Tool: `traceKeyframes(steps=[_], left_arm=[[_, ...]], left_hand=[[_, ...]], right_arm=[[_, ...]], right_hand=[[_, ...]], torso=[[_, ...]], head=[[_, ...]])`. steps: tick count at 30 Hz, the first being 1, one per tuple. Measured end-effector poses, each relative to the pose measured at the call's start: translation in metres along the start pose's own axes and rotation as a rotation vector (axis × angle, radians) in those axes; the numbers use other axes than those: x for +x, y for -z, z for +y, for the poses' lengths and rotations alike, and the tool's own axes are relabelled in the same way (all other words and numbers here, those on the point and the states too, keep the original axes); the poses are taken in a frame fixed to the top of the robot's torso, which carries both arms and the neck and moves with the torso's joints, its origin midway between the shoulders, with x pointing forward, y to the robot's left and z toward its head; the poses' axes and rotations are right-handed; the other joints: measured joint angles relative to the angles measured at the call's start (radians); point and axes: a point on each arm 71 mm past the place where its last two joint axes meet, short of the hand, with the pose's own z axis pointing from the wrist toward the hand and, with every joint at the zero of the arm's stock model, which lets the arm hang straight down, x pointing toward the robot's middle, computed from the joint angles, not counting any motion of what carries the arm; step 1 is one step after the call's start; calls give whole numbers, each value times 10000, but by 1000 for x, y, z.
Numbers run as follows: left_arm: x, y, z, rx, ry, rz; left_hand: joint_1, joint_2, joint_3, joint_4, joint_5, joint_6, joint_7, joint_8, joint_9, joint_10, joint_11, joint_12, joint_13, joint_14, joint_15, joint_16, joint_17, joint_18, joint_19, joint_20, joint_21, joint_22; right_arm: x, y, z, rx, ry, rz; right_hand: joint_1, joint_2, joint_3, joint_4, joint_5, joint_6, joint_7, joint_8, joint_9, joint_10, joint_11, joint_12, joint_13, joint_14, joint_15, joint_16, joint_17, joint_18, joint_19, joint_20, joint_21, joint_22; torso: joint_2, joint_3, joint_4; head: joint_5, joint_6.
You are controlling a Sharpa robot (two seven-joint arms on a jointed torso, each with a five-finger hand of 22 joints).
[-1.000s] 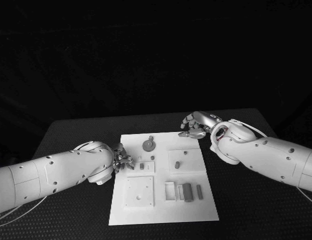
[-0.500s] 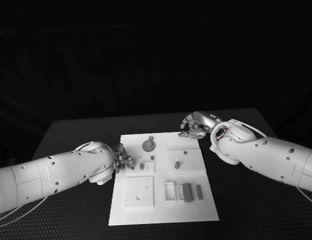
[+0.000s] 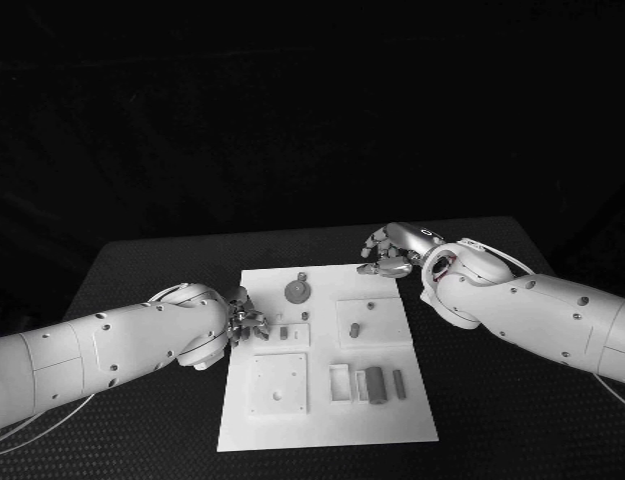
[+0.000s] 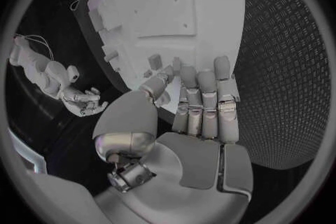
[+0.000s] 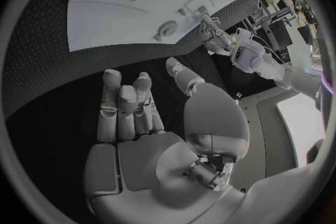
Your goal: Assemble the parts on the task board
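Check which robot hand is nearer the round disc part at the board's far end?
Left, narrowly. The left robot hand sits at the board's left edge, just nearer than the disc. The right robot hand hovers past the far right corner.

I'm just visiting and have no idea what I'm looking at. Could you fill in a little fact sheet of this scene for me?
Surface: black table
Centrepiece: white task board, lying flat
On the board: small grey parts, among them a round disc near the far edge and two short bars nearer the robot
Left hand: at the board's left edge, fingers over small parts there; whether it grips one cannot be told
Right hand: at the board's far right corner, fingers apart, holding nothing
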Motion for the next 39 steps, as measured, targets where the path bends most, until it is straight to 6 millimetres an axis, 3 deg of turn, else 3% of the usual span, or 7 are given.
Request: traceKeyframes(steps=[7,13,24,29,39], left_arm=[[0,0,0,-4,6,7],[0,-1,2,-53,13,23],[0,-1,4,-101,5,45],[0,-2,4,-110,4,51],[0,-2,4,-102,26,50]], left_hand=[[38,-78,34,124,-77,-3,-1,-15,0,2,-1,0,-40,0,0,0,-56,-1,-1,1,0,0],[-378,-682,-137,633,-151,-9,-11,-111,267,99,-93,0,-62,3,-4,-4,-87,0,1,-1,1,-1],[-864,-1488,-200,1203,-502,-43,23,-177,211,53,-48,0,-85,2,-5,38,-126,1,1,-2,-38,-1],[-916,-1551,-197,1327,-589,-43,23,-176,212,53,-48,0,-85,2,-5,41,-126,1,1,-2,-38,-1],[-1171,-1909,-222,1752,-751,-43,23,-227,235,53,-48,0,-85,2,-5,80,-135,1,1,-2,-38,-2]], right_arm=[[0,0,0,4,-3,0],[0,0,0,10,-4,-1],[0,0,0,13,-7,0],[0,0,-1,16,-8,1],[0,0,-1,27,-6,1]], right_hand=[[0,0,0,0,0,6,-6,0,0,0,0,0,-7,0,0,0,0,0,0,0,0,0],[0,0,0,0,0,8,-9,-41,-1,0,0,0,-6,0,0,0,0,-1,0,0,0,0],[0,0,0,0,0,2,-7,-42,-2,0,0,0,-5,0,0,0,0,-1,0,0,0,-1],[0,0,0,0,0,-15,8,-42,-2,0,0,0,-15,0,0,0,0,-1,0,0,0,-1],[0,0,0,0,0,-31,-11,-42,7,0,0,0,-14,0,0,0,0,0,0,0,0,-1]], torso=[[0,2,-5],[0,7,-9],[1,7,-6],[1,8,-6],[1,1,-7]], head=[[2,2],[3,-11],[-9,-23],[-12,-26],[-25,-21]])
